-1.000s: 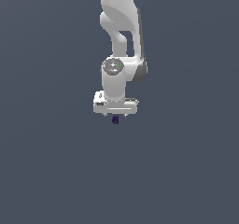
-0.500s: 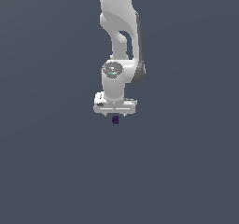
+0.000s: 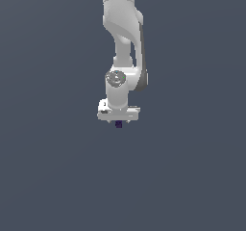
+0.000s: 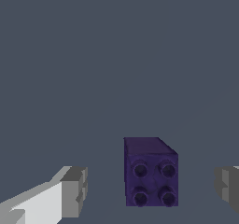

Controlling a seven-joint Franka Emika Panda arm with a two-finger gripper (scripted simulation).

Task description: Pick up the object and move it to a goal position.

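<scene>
The object is a small dark purple block [image 3: 118,124] with four studs on its face, seen close up in the wrist view [image 4: 150,171]. It lies on the flat grey ground. My white gripper [image 3: 118,121] hangs straight down right over it. In the wrist view the gripper [image 4: 150,190] is open. Its two grey fingertips [image 4: 74,190] stand on either side of the block with clear gaps, touching nothing. The block sits about midway between the two fingers.
The plain grey ground [image 3: 192,177] stretches all around. The white arm [image 3: 122,42] rises from the gripper to the top of the exterior view.
The gripper has come down a little towards the block. The block has not moved, and the fingers stay apart.
</scene>
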